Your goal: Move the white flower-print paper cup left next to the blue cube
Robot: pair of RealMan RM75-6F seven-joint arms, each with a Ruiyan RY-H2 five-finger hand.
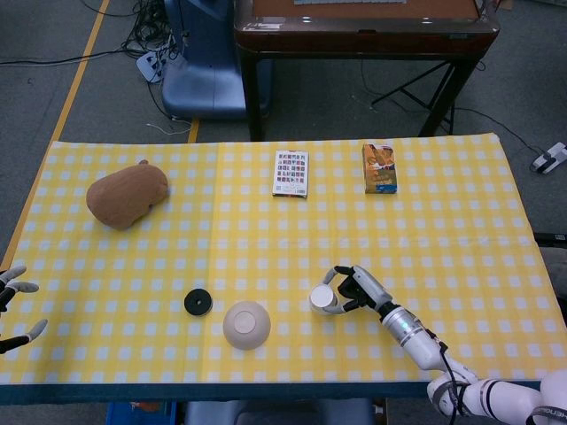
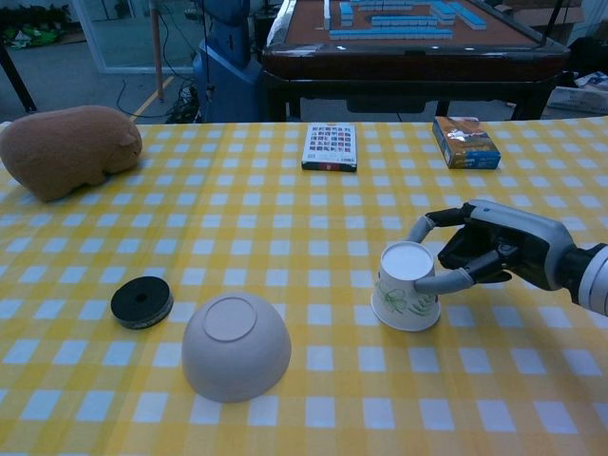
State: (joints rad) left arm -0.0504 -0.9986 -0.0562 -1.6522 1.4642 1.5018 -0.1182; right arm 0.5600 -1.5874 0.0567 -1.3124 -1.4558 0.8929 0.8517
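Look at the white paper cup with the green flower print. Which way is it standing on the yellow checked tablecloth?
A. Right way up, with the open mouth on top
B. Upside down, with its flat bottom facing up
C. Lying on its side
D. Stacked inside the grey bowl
B: in the chest view the white paper cup with the green flower print shows its closed flat base on top and its wider rim down on the yellow checked tablecloth, while the right hand grips it.
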